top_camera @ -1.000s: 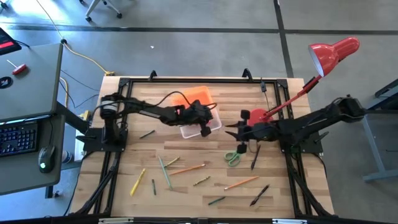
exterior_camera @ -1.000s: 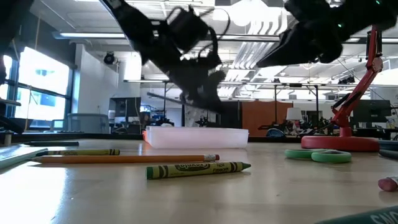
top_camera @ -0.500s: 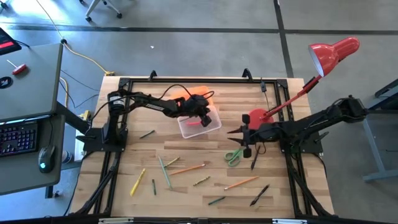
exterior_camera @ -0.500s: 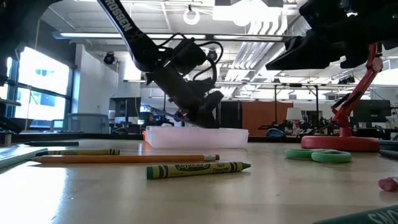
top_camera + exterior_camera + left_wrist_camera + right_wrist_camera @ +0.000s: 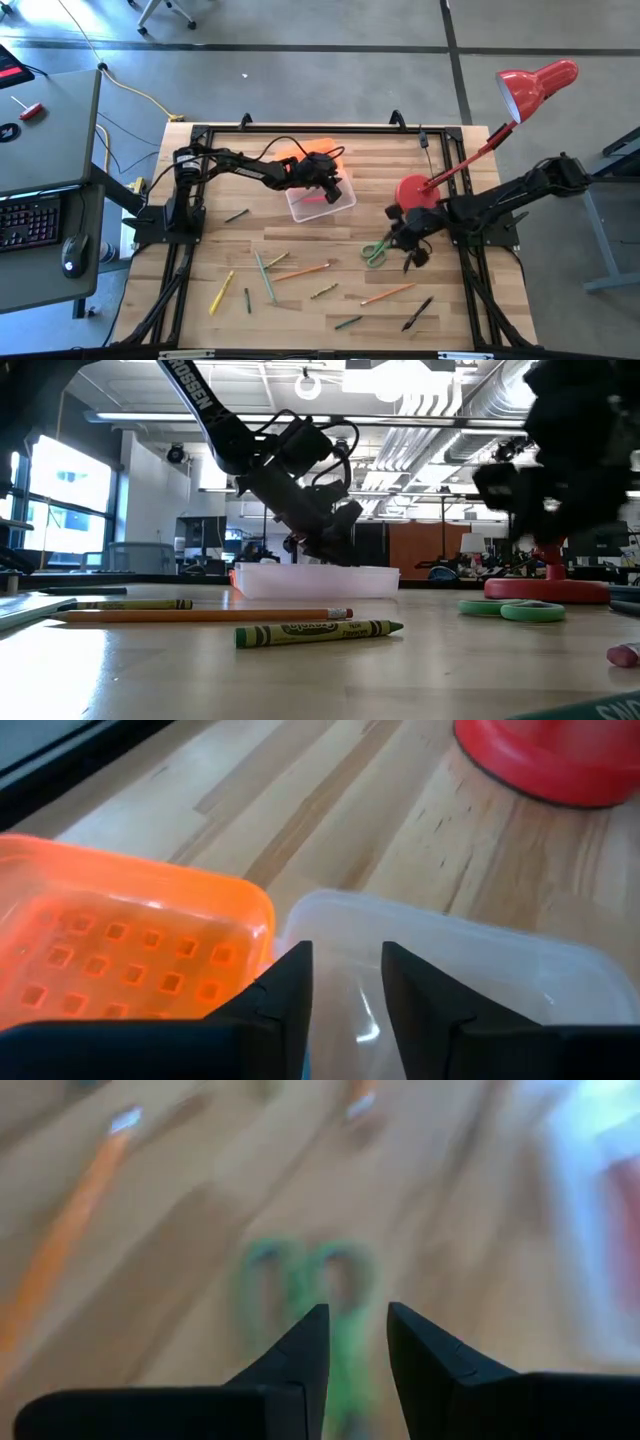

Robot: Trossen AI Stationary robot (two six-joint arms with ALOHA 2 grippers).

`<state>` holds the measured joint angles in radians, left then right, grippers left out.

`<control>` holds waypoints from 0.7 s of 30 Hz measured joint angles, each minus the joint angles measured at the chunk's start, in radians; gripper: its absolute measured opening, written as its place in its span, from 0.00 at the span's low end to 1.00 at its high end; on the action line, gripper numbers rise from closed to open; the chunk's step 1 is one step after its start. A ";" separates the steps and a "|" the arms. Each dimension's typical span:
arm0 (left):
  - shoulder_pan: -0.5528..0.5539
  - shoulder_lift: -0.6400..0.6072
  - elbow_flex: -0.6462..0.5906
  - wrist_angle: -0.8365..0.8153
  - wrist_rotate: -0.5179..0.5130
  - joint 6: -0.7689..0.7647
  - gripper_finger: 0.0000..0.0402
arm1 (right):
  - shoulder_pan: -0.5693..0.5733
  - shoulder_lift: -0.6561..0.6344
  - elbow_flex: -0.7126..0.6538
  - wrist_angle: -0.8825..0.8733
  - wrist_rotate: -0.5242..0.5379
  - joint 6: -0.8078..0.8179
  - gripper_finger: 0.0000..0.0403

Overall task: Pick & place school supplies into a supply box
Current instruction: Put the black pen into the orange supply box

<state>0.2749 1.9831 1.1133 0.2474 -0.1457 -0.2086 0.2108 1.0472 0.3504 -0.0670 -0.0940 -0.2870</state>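
Clear plastic marks the landmark here: the supply box (image 5: pixel 322 201) sits open on the wooden surface (image 5: pixel 300 300), an orange basket standing just beside it on the far side. A pink-red item already lies inside the box. The left end effector (image 5: pixel 330 186) hangs over the box's far rim, where it was half a second ago, its fingers a small gap apart and holding nothing that shows; a second ago it was slightly higher and nearly closed, so the drop looks finished.

The real change is on the other side. The right end effector (image 5: pixel 408 240) has swung down and in from beside the red lamp base (image 5: pixel 413 190) toward the green-handled scissors (image 5: pixel 376 253), which lie on the surface to the right of the box, well apart from it. In the right wrist view the scissors (image 5: pixel 305 1290) sit just ahead of the two dark fingers (image 5: pixel 300 1355), which stand slightly parted, empty.

That suggests the scissors are the next pick. Pencils, a green crayon (image 5: pixel 318 631) and markers remain scattered on the near side of the box, so most of the task is left.
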 joint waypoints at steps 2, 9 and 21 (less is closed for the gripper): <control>0.000 0.000 0.000 -0.002 -0.001 -0.004 0.40 | 0.021 -0.011 0.000 -0.062 -0.035 0.031 0.21; 0.000 0.001 0.041 -0.004 0.012 -0.030 0.38 | 0.123 -0.030 0.000 -0.158 -0.059 -0.027 0.21; 0.000 0.001 0.203 -0.022 0.179 0.049 0.34 | 0.206 -0.025 -0.120 -0.087 -0.024 -0.164 0.20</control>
<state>0.2749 1.9839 1.3161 0.2256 0.0330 -0.1598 0.4171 1.0225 0.2305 -0.1537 -0.1180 -0.4511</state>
